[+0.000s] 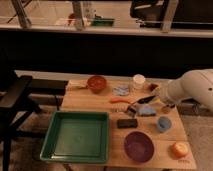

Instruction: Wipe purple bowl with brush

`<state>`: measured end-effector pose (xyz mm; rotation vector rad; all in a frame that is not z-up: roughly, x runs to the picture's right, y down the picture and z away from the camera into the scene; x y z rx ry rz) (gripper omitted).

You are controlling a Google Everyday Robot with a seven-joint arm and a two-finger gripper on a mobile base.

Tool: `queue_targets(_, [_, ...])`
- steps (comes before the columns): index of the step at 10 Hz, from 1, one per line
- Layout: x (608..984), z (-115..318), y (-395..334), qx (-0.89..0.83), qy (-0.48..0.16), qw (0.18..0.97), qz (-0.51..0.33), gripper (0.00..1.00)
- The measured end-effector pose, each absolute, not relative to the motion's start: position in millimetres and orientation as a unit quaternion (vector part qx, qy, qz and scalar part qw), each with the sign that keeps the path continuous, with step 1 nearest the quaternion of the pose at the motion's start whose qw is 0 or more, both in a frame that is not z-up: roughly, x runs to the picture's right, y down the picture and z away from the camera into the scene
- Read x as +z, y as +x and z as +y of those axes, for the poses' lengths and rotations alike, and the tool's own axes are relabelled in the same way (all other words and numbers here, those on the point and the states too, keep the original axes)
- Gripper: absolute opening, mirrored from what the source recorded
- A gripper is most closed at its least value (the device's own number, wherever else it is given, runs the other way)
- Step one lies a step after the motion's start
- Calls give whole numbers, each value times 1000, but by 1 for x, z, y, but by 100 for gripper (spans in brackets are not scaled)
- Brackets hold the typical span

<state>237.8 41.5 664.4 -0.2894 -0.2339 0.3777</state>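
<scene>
Claw point(156, 96) at the handle end of the brush point(136, 106), its grip impossible to tell; purple bowl point(138, 146) apart

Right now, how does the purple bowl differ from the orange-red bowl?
The purple bowl is dark purple and wider; the orange-red bowl is smaller. The purple bowl sits at the near edge of the table, the orange-red bowl at the far edge. Both are round. The end effector is at the right, by the brush.
</scene>
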Motion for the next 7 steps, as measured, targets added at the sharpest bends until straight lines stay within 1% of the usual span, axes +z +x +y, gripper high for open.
queue_targets(4, [642,54,236,177,-151,966,-116,0])
queue_targets(7, [622,70,245,189,-143,964,-123,0])
